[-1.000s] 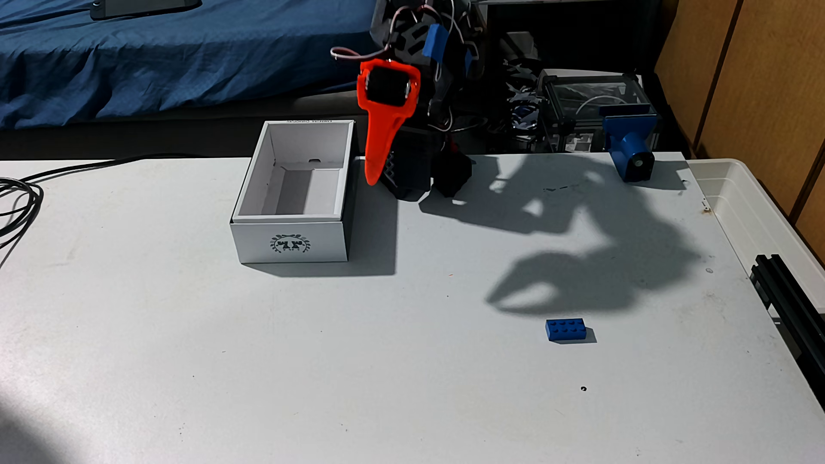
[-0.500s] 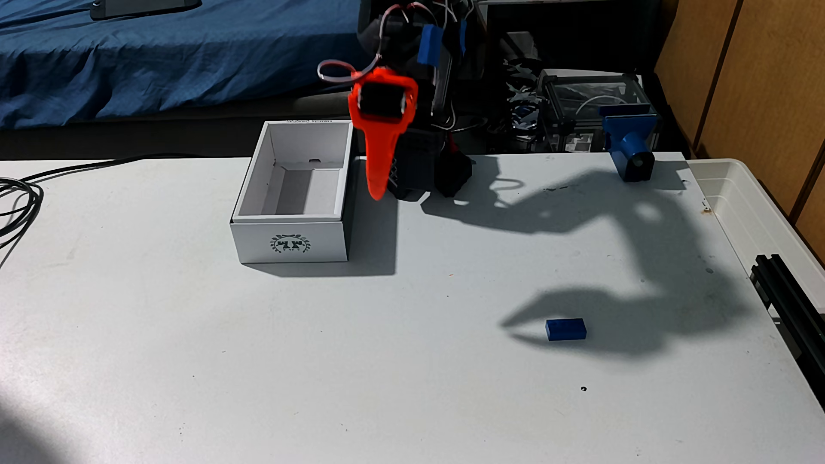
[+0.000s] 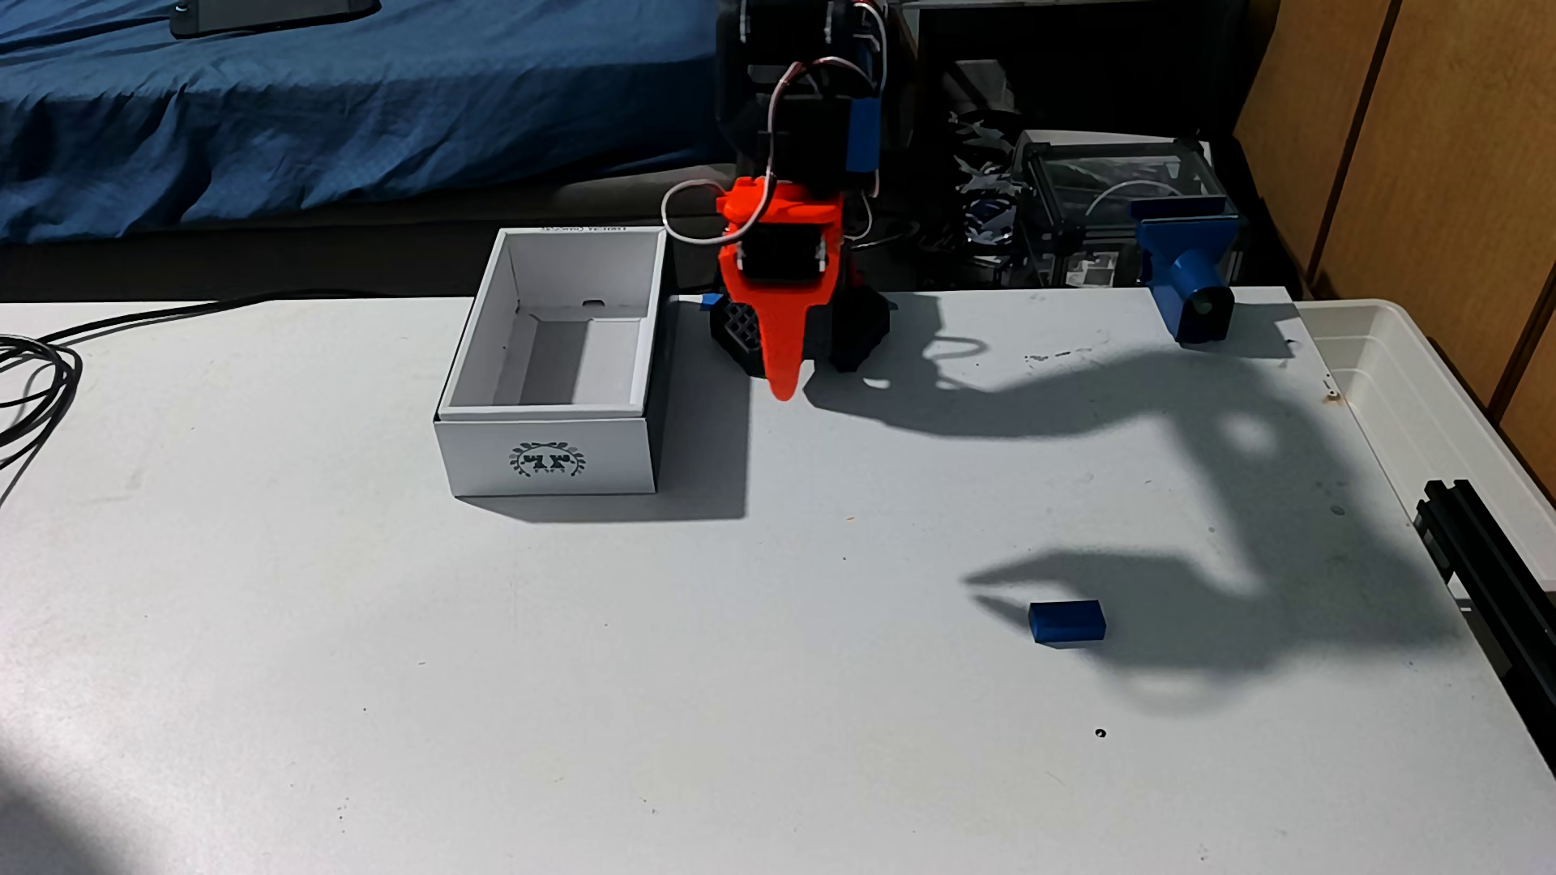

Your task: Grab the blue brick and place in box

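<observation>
White and sunlit, the tabletop (image 3: 337,673) carries the blue brick (image 3: 1066,623) nearest us in the fixed view, right of centre; we see it as a small dark-blue block lying under the arm's shadow, its studs too dim to make out. Farther back and well apart to the left stands the box (image 3: 547,454), white, open-topped, with a dark wreath emblem on its near wall. Behind it the orange hand (image 3: 783,383) points down, holding nothing we can see, and we cannot tell how wide it gapes.
</observation>
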Action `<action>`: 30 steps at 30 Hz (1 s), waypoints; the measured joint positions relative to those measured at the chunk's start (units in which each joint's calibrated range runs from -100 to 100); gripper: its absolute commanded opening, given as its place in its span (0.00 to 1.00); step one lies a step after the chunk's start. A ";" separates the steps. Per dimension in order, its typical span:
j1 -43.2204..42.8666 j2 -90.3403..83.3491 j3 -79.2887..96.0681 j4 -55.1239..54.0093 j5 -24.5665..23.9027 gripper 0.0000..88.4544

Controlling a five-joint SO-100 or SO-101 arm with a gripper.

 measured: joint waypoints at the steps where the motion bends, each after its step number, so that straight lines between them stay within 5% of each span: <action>1: -0.52 0.25 0.00 0.09 0.00 0.02; 30: -12.55 21.20 -15.65 -0.35 -7.42 0.01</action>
